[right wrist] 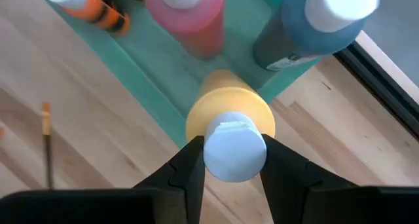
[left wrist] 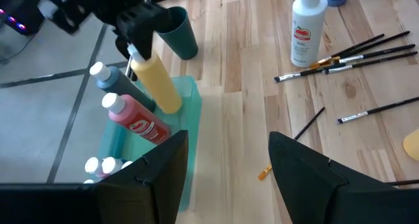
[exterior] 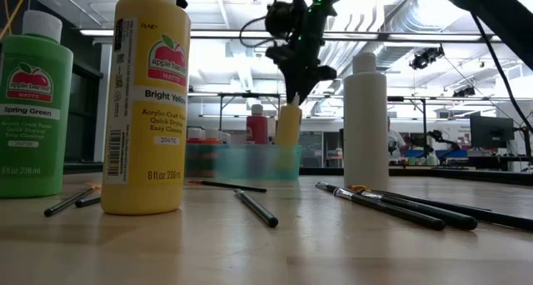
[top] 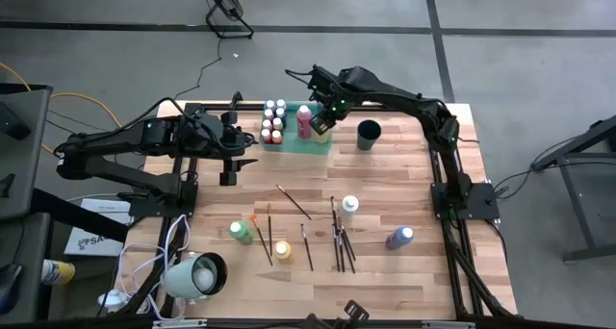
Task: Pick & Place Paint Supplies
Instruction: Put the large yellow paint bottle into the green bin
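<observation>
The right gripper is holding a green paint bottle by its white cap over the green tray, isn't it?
Not quite: the bottle is pale yellow, not green, as the right wrist view shows. The rest holds: the right gripper is shut on its white cap, over the edge of the green tray.

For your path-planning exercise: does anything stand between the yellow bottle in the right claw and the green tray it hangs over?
Nothing visible does. The right claw holds the yellow bottle tilted above the green tray's end, beside the red bottle.
</observation>
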{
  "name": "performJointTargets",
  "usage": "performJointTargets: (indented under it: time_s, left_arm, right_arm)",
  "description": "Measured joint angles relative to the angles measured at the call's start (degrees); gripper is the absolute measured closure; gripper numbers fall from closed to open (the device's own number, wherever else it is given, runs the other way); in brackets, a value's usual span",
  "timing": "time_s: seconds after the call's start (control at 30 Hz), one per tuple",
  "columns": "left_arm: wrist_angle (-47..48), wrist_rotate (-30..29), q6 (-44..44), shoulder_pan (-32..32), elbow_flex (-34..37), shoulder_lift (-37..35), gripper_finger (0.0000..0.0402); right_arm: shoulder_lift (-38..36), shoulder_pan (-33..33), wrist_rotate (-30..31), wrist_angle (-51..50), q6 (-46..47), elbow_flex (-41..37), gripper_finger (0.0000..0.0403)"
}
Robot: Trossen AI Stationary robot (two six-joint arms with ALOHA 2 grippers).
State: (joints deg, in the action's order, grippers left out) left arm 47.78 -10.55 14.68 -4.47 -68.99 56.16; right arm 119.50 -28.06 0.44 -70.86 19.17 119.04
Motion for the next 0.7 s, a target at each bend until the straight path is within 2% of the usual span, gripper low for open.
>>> performJointTargets:
  time_s: [0.4, 0.7]
  left_arm:
    - [0.23, 0.0, 0.0, 0.0, 0.0, 0.0, 0.0195]
    - [0.38, 0.0, 0.0, 0.0, 0.0, 0.0, 0.0195]
  right_arm:
    - [1.9, -0.62, 4.74, 1.52, -8.1, 0.02, 0.0284]
    - [1.9, -1.34, 4.35, 3.71, -14.85, 0.02, 0.0281]
